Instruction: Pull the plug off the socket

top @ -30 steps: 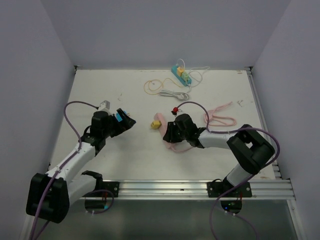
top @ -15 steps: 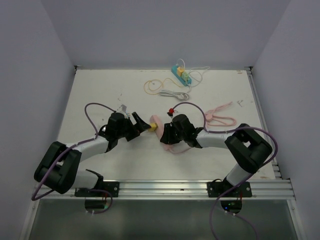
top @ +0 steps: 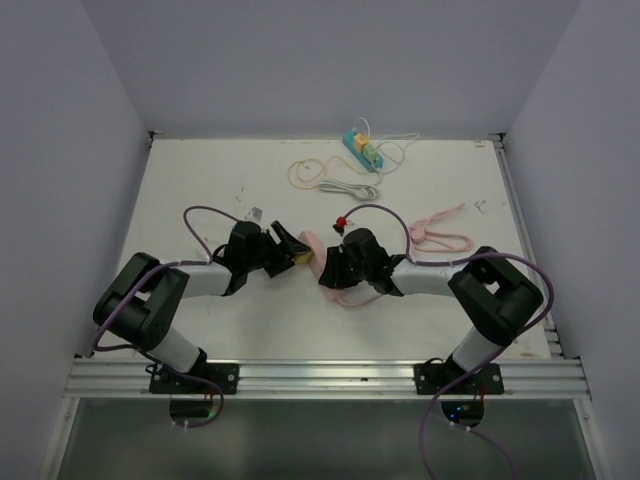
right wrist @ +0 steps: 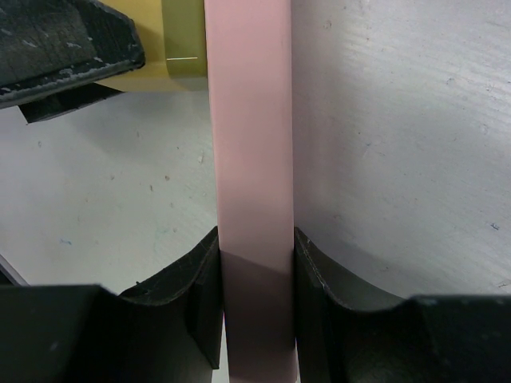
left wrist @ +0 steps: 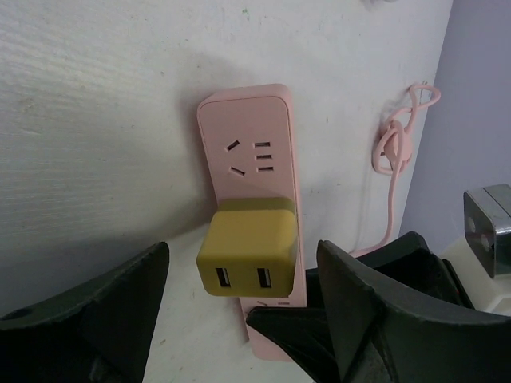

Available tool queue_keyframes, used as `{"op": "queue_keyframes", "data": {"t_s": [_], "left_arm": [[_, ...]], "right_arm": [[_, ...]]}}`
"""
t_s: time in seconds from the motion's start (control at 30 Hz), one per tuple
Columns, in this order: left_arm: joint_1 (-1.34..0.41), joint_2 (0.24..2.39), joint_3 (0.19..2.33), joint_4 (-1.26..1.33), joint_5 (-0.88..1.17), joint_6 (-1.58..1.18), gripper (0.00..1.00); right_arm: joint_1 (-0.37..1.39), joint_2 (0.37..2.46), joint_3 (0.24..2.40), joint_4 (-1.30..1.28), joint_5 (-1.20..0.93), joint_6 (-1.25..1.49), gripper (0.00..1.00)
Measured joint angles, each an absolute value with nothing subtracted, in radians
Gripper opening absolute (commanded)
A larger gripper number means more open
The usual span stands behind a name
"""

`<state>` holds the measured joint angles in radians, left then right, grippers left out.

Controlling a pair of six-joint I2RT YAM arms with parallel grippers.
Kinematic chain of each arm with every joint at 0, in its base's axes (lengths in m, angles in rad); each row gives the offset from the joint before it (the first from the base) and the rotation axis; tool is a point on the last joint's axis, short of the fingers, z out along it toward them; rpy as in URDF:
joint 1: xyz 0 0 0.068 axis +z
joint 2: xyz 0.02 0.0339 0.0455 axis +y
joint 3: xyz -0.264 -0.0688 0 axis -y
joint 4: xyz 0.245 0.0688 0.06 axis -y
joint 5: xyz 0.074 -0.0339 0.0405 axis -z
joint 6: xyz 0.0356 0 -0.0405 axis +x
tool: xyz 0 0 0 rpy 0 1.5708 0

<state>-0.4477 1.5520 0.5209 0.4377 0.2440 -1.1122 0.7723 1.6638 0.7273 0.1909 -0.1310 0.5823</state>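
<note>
Socket strip (left wrist: 251, 144), pink and standing on its long edge on the white tabletop (top: 220, 190), rests between our two arms near the middle of the top view; the mustard-yellow plug (left wrist: 249, 255) is seated in it, its two USB ports facing the left wrist camera; one unused outlet shows on the strip just beyond the plug.

Our left tool (top: 285, 247) is spread wide, with one black finger (left wrist: 96, 319) on each side of the plug; bare tabletop shows between the plug and that finger, and a narrower gap shows on the other side, so neither finger appears to touch it.

Our right tool (right wrist: 255, 271) is clamped on the socket strip; its fingers (right wrist: 204, 279) press against the strip's socket face and back, a little way along the strip from the plug, which peeks in at the top left of the right wrist view beside a left finger.

Pink cord (top: 440, 235) loops on the tabletop to the right of the arms; a teal power strip (top: 362, 150) and a white cable (top: 345, 185) lie together at the far edge.
</note>
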Motion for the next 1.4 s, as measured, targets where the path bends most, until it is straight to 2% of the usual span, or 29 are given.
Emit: {"op": "queue_keyframes", "data": {"t_s": [0.07,0.27,0.3,0.37,0.47,0.5,0.57,0.6,0.63,1.4], "left_arm": [[-0.451,1.568,0.521,0.455,0.249,-1.126,0.73],[-0.463,1.58,0.522,0.474,0.251,-1.147,0.53],[-0.464,1.58,0.522,0.476,0.25,-1.148,0.46],[-0.465,1.581,0.522,0.477,0.248,-1.153,0.38],[-0.465,1.581,0.522,0.482,0.246,-1.161,0.22],[-0.465,1.581,0.522,0.482,0.247,-1.162,0.14],[-0.465,1.581,0.518,0.485,0.246,-1.167,0.09],[-0.465,1.581,0.516,0.487,0.246,-1.169,0.02],[-0.465,1.579,0.513,0.492,0.245,-1.171,0.0],[-0.432,1.431,0.377,0.494,0.228,-1.241,0.0]], "right_arm": [[0.772,1.665,0.728,0.192,-0.132,0.582,0.0],[0.772,1.672,0.732,0.196,-0.142,0.582,0.0],[0.772,1.674,0.734,0.198,-0.145,0.582,0.0],[0.772,1.676,0.735,0.198,-0.148,0.585,0.0],[0.772,1.676,0.735,0.198,-0.147,0.59,0.0],[0.772,1.676,0.735,0.198,-0.147,0.59,0.0],[0.772,1.676,0.735,0.197,-0.146,0.591,0.0],[0.772,1.676,0.735,0.197,-0.145,0.591,0.0],[0.772,1.676,0.735,0.196,-0.144,0.591,0.0],[0.773,1.709,0.749,0.204,-0.229,0.631,0.0]]}}
